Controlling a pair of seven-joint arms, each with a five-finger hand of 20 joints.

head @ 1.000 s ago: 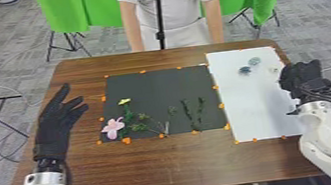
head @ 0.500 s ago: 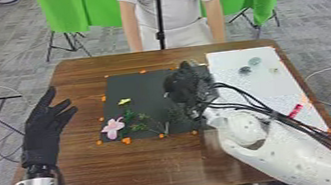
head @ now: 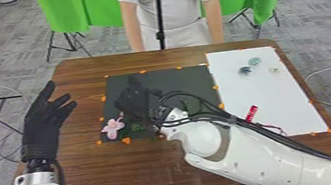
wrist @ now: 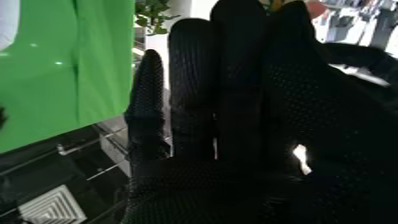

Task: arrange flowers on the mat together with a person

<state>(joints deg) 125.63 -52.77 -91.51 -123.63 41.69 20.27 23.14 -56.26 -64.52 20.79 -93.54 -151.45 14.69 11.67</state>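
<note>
The right hand (head: pixel 133 98), fingers nearly straight, is above the dark mat (head: pixel 189 80); whether it grips any stem, I can't tell; the pink flower (head: pixel 112 128) lies robot-side and left of it, nearer it than the open left hand (head: pixel 42 119).

The mat (head: pixel 188 83) lies left of, seemingly touching, the sheet (head: pixel 265 96).
</note>
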